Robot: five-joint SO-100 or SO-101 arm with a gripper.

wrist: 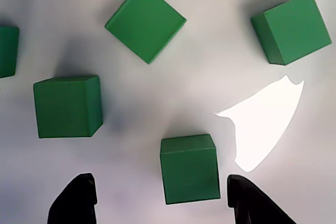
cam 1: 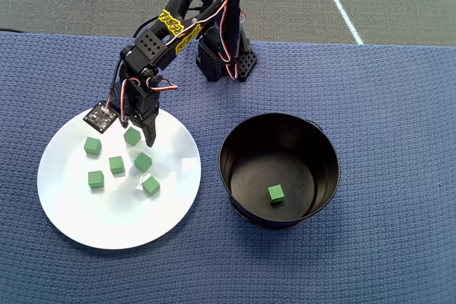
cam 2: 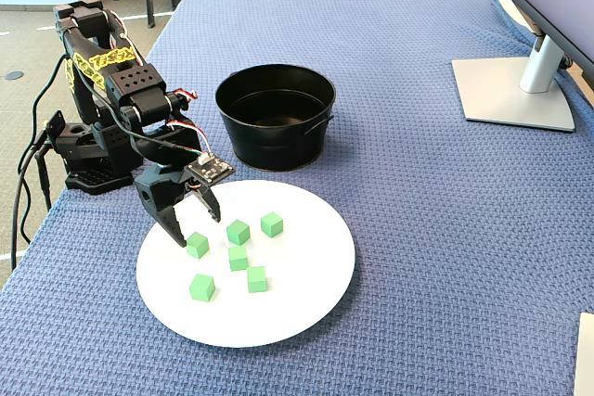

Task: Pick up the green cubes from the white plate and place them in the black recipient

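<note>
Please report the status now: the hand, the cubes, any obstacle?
Hand open, straddling one green cube on white plate. One cube in black pot. Nothing blocking.

My gripper (wrist: 160, 203) hangs spread over the white plate (cam 1: 85, 218), one green cube (wrist: 189, 169) between its fingertips with bare plate on either side. Ahead of it in the wrist view, four more cubes crowd the way. The black pot (cam 1: 235, 176) stands well off, its mouth unobstructed.
</note>
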